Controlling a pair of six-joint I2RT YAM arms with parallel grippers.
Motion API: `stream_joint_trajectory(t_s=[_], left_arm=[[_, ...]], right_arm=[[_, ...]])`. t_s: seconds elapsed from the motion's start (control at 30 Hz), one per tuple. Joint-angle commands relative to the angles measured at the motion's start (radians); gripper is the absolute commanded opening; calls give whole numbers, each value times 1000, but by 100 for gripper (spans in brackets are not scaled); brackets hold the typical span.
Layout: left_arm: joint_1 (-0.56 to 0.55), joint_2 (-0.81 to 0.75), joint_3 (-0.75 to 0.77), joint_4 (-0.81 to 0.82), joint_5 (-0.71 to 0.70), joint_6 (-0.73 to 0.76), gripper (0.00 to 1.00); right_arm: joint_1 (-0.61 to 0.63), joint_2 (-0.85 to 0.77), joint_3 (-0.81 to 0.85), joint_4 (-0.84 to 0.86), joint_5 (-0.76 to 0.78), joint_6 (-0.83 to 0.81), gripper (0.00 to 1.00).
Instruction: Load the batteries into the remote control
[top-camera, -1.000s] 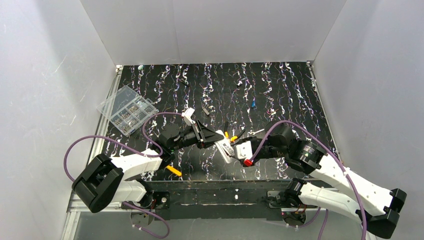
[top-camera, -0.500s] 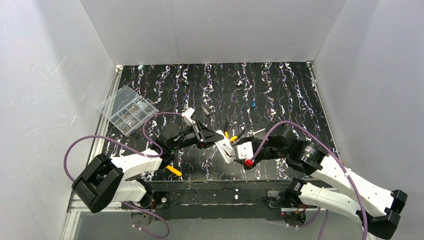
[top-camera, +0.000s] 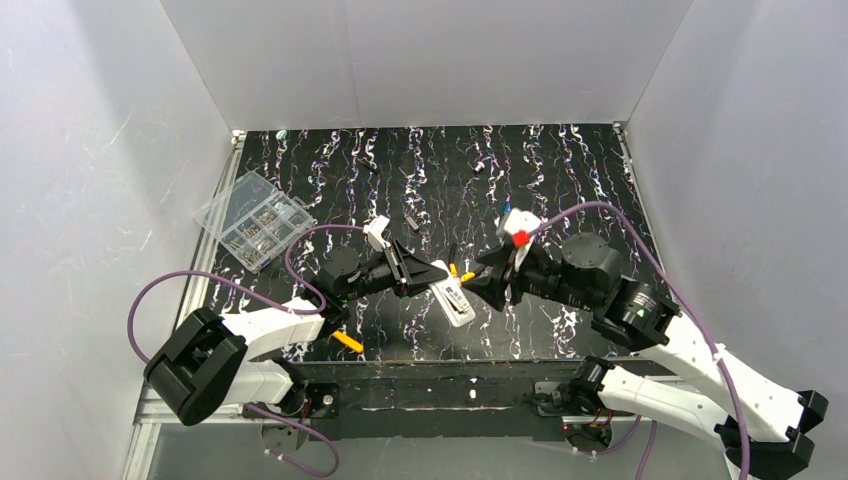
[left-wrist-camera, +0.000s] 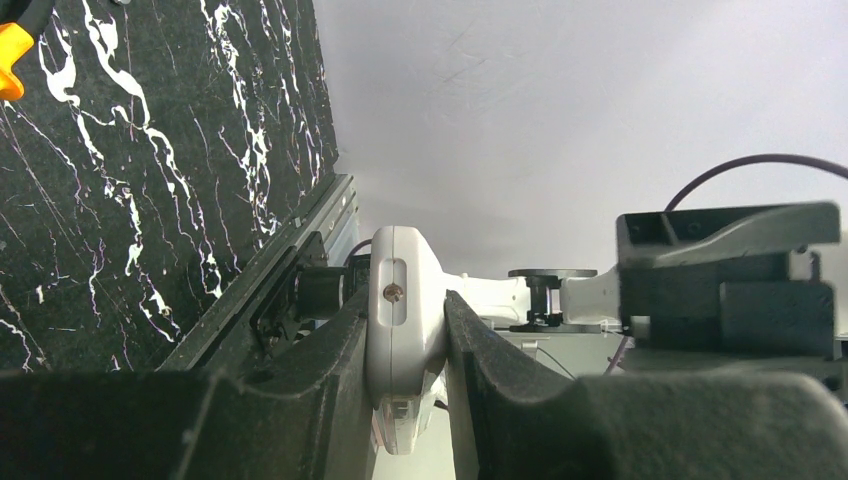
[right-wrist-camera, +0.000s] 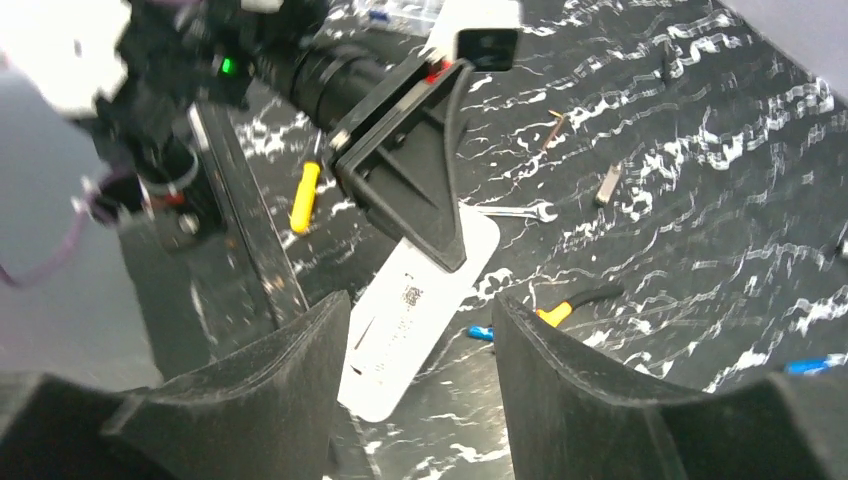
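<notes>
Front-centre, just above the bench (top-camera: 560, 180): the remote control (top-camera: 456, 301) is clamped at one end by the left gripper (top-camera: 424, 273), jaws closed on its broad faces. It's a slim white slab with rounded corners, tilted, free end pointing toward the near edge. The upward face is flat with a small printed label. Left wrist view shows it edge-on between the fingers (left-wrist-camera: 300, 400), with one screw in a slot on its side. Can't tell from any view whether the battery recess is open.

On the right-arm side, the right gripper (top-camera: 488, 282) sits just beside the remote control, jaws apart, holding nothing and not touching it.

Of the batteries, one thin blue cell (top-camera: 507, 208) lies on the bench further back, well apart from the remote control. A small blue piece (right-wrist-camera: 480, 332) lies near the remote's free end, up against an orange-and-black hand tool (right-wrist-camera: 560, 308). Can't tell if it's a cell or part of that tool.

Clutter:
- small wrench (right-wrist-camera: 515, 211) near the remote control
- yellow-handled tool (top-camera: 348, 342) by the left arm
- clear compartment box (top-camera: 255, 218) at the left edge
- small metal bits scattered mid-bench
</notes>
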Motion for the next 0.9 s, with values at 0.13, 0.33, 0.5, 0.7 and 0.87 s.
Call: stream_joint_trajectory(t_s=[0.13, 0.33, 0.5, 0.7, 0.87], left_arm=[[-3, 1, 39, 79, 27, -6, 0], [-3, 11, 42, 79, 31, -9, 0], [-3, 12, 38, 78, 32, -11, 0], [-4, 16, 33, 80, 30, -12, 0], [-3, 14, 31, 77, 32, -12, 0]], right_arm=[[15, 51, 106, -269, 348, 563, 61], [22, 79, 57, -240, 329, 661, 77], [37, 134, 66, -206, 271, 645, 81], [73, 205, 80, -190, 237, 573, 81], [96, 235, 80, -181, 235, 511, 78]])
